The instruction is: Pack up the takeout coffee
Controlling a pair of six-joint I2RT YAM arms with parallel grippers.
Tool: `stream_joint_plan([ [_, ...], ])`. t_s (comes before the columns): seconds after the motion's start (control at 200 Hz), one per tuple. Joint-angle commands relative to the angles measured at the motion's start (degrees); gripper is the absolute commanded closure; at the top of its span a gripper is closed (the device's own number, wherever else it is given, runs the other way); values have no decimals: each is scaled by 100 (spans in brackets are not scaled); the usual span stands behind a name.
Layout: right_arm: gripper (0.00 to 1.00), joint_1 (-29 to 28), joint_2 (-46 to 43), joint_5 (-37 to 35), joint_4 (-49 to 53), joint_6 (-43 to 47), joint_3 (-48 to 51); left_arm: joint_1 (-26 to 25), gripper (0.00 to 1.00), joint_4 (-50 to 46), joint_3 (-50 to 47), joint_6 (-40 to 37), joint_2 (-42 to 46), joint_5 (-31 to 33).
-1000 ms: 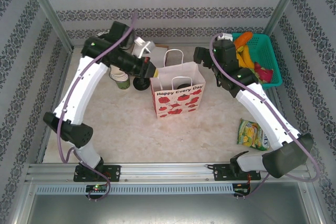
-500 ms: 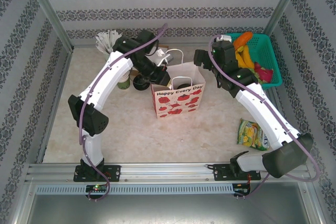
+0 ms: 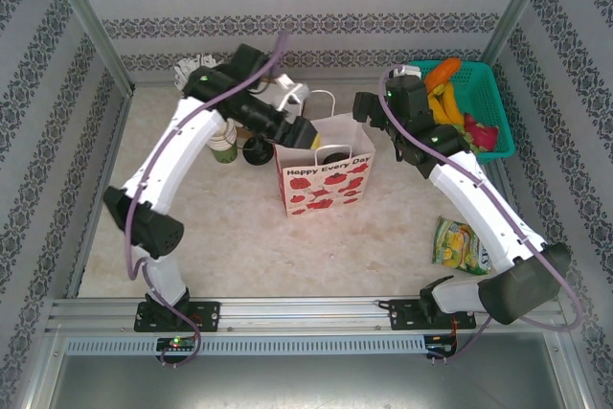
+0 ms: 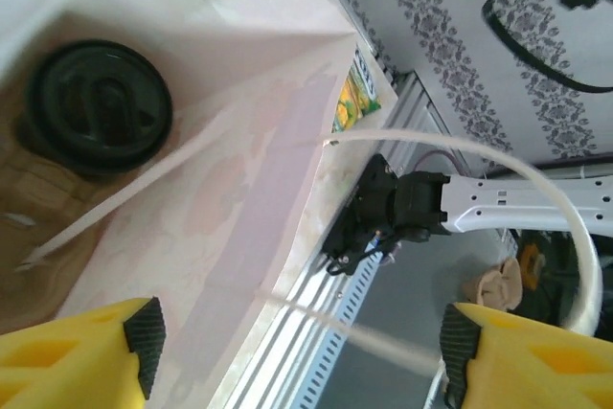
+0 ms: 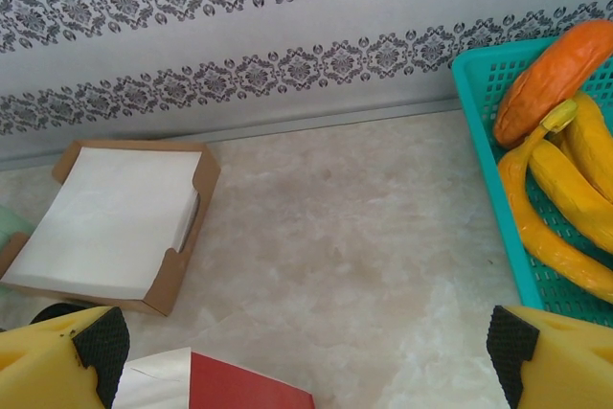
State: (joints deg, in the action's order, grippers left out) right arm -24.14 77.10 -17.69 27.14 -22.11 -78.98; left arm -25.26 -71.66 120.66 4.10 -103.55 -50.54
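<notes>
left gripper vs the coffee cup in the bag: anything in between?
In the left wrist view, a white paper handle strip slants across the inside of the bag, between the open left gripper and the lidded coffee cup; nothing else.

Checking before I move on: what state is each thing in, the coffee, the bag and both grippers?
paper bag: standing upright, mouth open.
takeout coffee: upright inside the paper bag, lid on, not gripped.
left gripper: open, above the paper bag's mouth, holding nothing.
right gripper: open, holding nothing.
</notes>
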Motion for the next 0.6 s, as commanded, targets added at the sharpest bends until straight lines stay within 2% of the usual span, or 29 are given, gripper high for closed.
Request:
stream_joint_plan([
  [0.0, 2, 12, 51, -8, -114, 81, 58, 436, 15, 891, -557, 196, 609, -155],
  [0.085, 2, 33, 51, -138, -136, 52, 58, 666, 11, 1259, -955, 212, 975, -38],
  [0.16, 2, 54, 55, -199, -177, 22, 88, 890, 0, 1818, -1402, 523, 1337, 484],
  [0.2, 2, 82, 71, -183, -206, 13, 106, 999, 0, 2231, -1703, 761, 1531, 797],
  [0.28, 2, 217, 152, 129, -255, -29, 133, 1117, 0, 2829, -2189, 1215, 1858, 1914],
  [0.335, 2, 433, 253, 707, -212, -180, 104, 1118, 0, 2991, -2414, 1470, 1975, 2803],
  [0.36, 2, 540, 302, 1038, -209, -263, 79, 1112, 0, 3028, -2490, 1554, 1990, 3011],
  [0.43, 2, 771, 462, 1923, -226, -398, -5, 1108, 0, 3000, -2565, 1597, 1893, 2690],
  [0.485, 2, 861, 616, 2302, -152, -351, -132, 1068, 4, 2735, -2492, 1605, 1752, 2309],
  [0.595, 2, 876, 814, 2489, 120, -206, -349, 737, 9, 2007, -2441, 1541, 1694, 2646],
])
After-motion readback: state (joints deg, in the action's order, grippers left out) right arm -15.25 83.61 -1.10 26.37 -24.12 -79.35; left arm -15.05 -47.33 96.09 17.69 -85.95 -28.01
